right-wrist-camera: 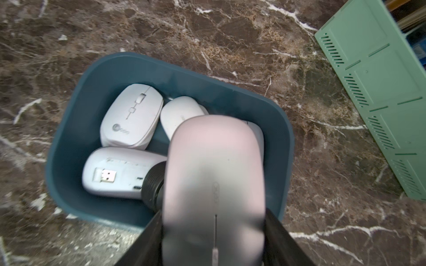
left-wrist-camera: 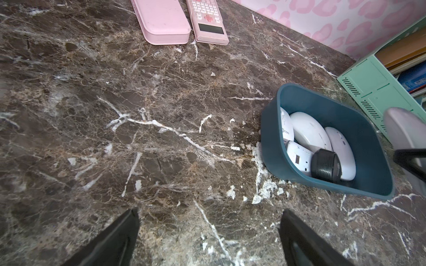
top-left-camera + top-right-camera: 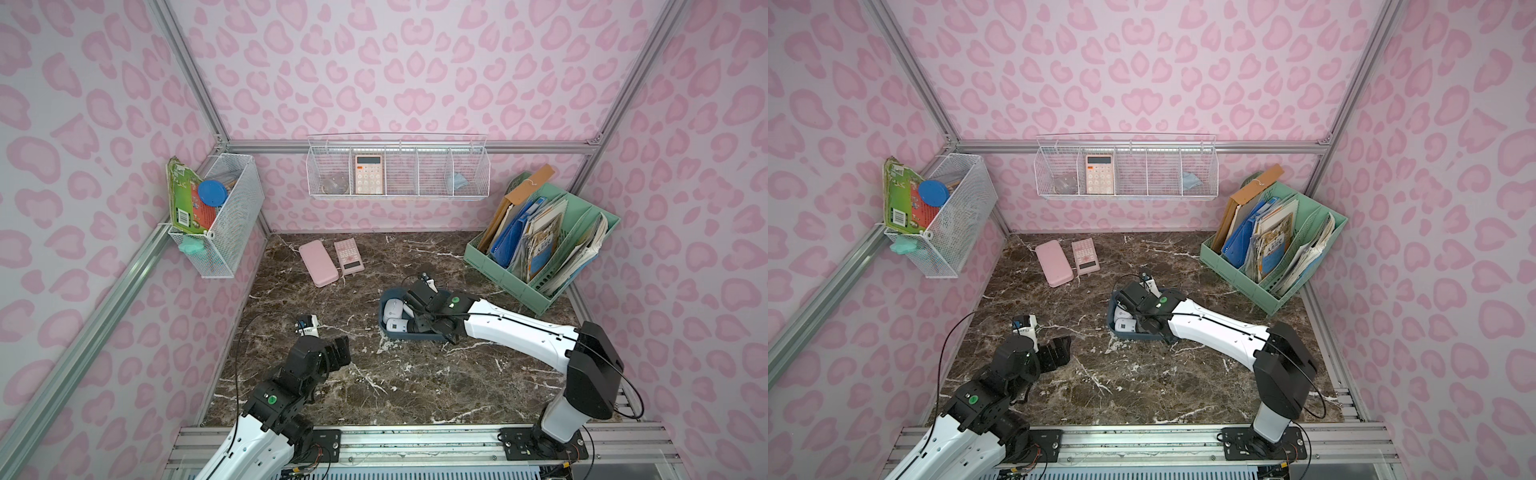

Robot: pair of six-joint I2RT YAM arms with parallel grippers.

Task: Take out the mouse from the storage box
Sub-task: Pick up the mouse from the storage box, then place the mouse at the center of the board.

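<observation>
The dark teal storage box [image 3: 384, 328] [image 3: 1111, 322] sits on the marble table, right of centre. Several white mice lie in it: one upright [image 1: 131, 117], one upside down [image 1: 115, 177], one partly covered [image 1: 182, 110]. A black ribbed cylinder [image 1: 153, 186] [image 2: 326, 165] lies among them. My right gripper [image 1: 213, 210] [image 3: 409, 311] is above the box, shut on a pale pinkish-grey mouse [image 1: 214, 165] [image 2: 403, 129] held clear of the others. Left of the box, my left gripper [image 2: 211, 211] [image 3: 338, 351] hangs open over bare marble with nothing in it.
A pink case [image 3: 318, 264] and a pink calculator [image 3: 348, 255] lie at the back of the table. A mint-green file rack [image 3: 540, 245] full of folders stands close behind the box on the right. White wire baskets [image 3: 397, 170] [image 3: 220, 212] hang on the walls.
</observation>
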